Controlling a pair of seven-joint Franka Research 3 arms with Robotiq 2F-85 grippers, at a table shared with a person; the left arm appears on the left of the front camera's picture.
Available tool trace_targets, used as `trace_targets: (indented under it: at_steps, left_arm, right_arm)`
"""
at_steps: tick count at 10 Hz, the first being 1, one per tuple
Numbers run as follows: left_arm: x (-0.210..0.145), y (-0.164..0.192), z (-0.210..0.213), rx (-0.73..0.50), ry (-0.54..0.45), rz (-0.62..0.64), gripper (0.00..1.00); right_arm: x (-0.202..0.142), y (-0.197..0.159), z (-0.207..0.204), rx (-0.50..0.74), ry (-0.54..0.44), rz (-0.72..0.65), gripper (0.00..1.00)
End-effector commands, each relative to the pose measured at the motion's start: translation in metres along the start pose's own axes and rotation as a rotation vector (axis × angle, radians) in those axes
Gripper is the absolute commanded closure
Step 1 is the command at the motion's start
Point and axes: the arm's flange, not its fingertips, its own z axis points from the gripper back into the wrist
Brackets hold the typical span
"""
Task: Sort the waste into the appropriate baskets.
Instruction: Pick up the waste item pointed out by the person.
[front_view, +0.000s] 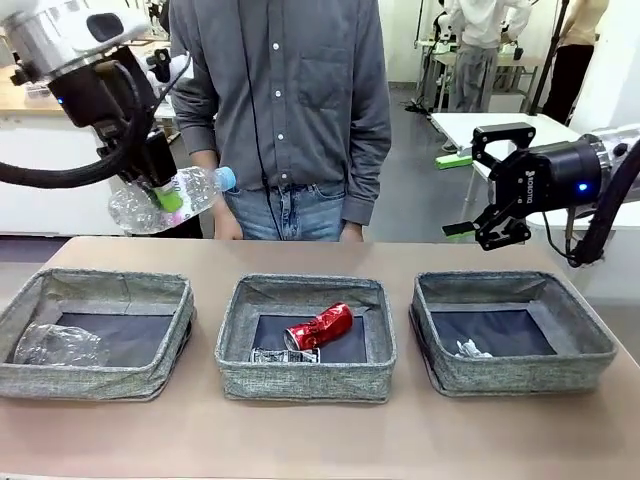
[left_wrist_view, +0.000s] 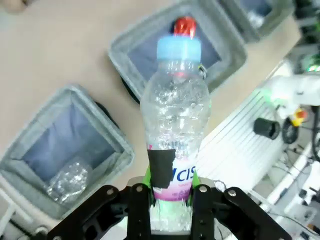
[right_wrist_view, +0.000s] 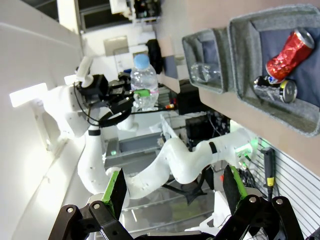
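1. Bottle (front_view: 165, 199) up in the air, over left bin (front_view: 95, 333), pinched by left tool (front_view: 168, 200).
2. Right tool (front_view: 462, 193) spread wide, holding nothing, above right bin (front_view: 510, 345).
3. Red can (front_view: 319, 327) in middle bin (front_view: 306, 338).

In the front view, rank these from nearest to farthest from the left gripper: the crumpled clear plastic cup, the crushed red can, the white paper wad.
From the left gripper, which holds the clear blue-capped plastic bottle:
1. Crumpled clear plastic cup, in the left basket below it.
2. Crushed red can, middle basket.
3. White paper wad, right basket, farthest.
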Motion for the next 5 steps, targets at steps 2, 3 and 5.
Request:
trace_targets:
  at_steps: [2, 3, 5]
  left_arm:
    - [0.015, 0.012, -0.018, 0.022, 0.172, -0.038, 0.85]
    - [0.002, 0.002, -0.010, 0.005, 0.053, -0.009, 0.76]
    - [0.057, -0.072, -0.012, -0.070, -0.199, 0.292, 0.76]
  right_arm:
    - [0.000, 0.003, -0.001, 0.015, 0.000, -0.006, 0.00]
    - [0.000, 0.003, -0.001, 0.015, 0.000, -0.006, 0.00]
    - [0.000, 0.003, -0.001, 0.015, 0.000, -0.006, 0.00]
